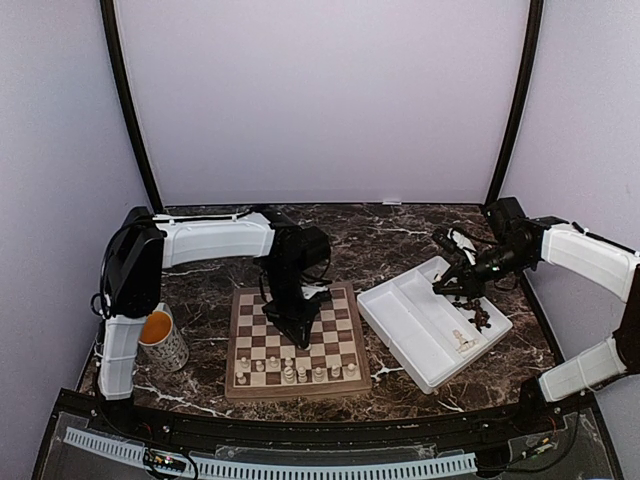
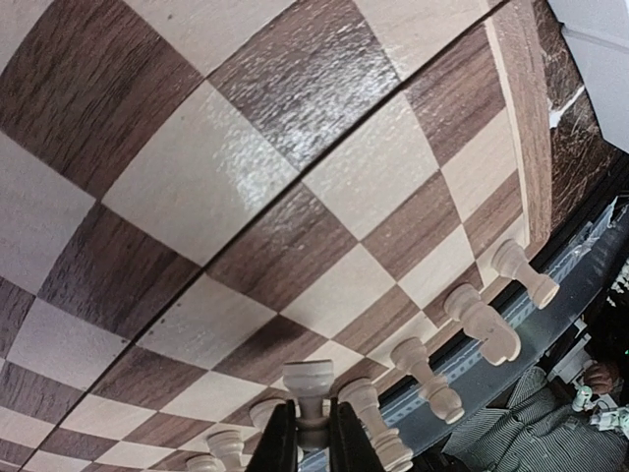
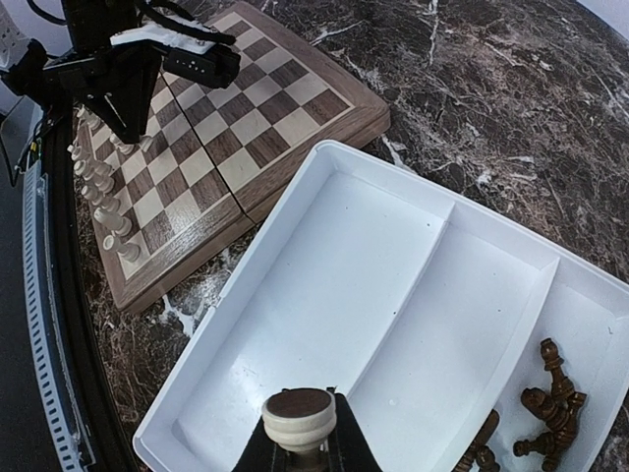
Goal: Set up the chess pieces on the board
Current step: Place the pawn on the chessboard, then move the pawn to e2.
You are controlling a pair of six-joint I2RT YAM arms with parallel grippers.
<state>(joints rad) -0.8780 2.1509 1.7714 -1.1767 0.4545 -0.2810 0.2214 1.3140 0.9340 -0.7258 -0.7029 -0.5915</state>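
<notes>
The board [image 1: 340, 322] lies in front of the left arm, with a row of cream chess pieces [image 1: 290, 375] along its near edge. My left gripper [image 1: 297, 335] hangs over the board's middle. In the left wrist view it [image 2: 313, 421] is shut on a cream piece [image 2: 312, 385], just above the squares [image 2: 246, 187] next to the standing cream row [image 2: 482, 323]. My right gripper [image 1: 452, 284] is over the white tray [image 1: 415, 325]. In the right wrist view it [image 3: 300, 447] is shut on a cream piece [image 3: 300, 418] with a brown felt base. Dark pieces [image 3: 550, 405] lie in the tray's end compartment.
A patterned mug [image 1: 162, 338] with an orange inside stands left of the board by the left arm's base. The tray [image 3: 324, 285] sits close to the board's right edge [image 3: 295, 138]. A few cream pieces [image 1: 463, 340] lie in the tray's near corner. Dark marble table, walls all round.
</notes>
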